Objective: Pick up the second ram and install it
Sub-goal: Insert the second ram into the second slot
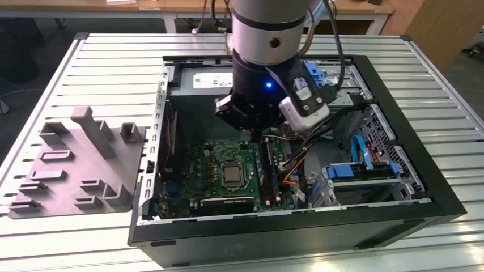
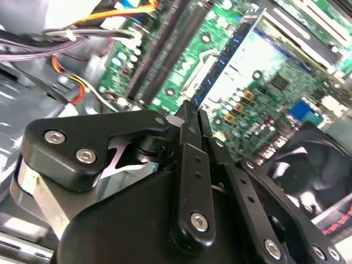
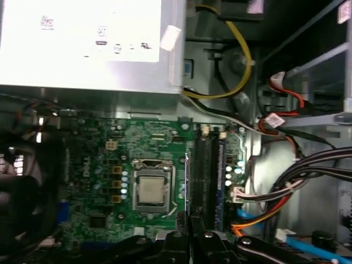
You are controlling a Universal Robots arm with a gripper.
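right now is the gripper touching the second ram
Touching. In the second wrist view the gripper pinches the near end of the second ram, its blue edge emerging from the grip.

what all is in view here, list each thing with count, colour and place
table: one, silver slatted, under everything
computer case: one, black, open, on the table
moulded tray: one, grey, at the exterior view's left of the case
motherboard: one, green, inside the case
power supply: one, silver, inside the case
cables: several, yellow, orange, black, beside the motherboard
drive caddy: one, blue, case's side at the exterior view's right
second ram: one, blue, over the motherboard, in the jaws
robot arm: one, grey and black, above the motherboard, jaws shut
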